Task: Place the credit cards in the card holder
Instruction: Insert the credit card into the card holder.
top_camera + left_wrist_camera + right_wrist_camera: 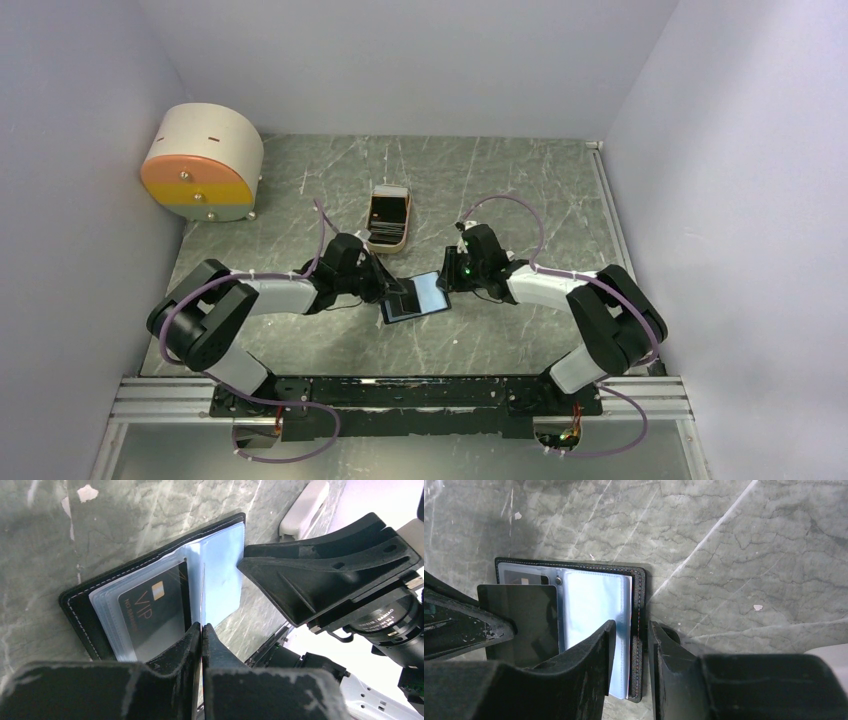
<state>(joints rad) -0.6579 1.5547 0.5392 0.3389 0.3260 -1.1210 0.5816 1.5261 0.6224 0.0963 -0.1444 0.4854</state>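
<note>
1. Clenching my left fingers (197, 633) on a dark credit card (519, 620), I hold it edge-up over the left half of the open card holder (82, 602). The holder lies flat on the worktop (520, 200) between my two arms.
2. My right fingers (604, 635) stand half-parted astride the holder's right edge, one on the blue-grey pockets and one outside the cover. I cannot tell whether they pinch it or only press it.
3. To do this well, I judge I should tip the card flatter and line its leading edge up with a free pocket mouth. Then I should slide it in slowly while my right side stops the holder skidding.
4. In the holder, a black VIP card (150, 615) sits in a left-hand pocket. The right-hand pockets look empty.
5. Beyond the holder, the beige tray (388, 241) has more cards (388, 212) stacked in it.
</note>
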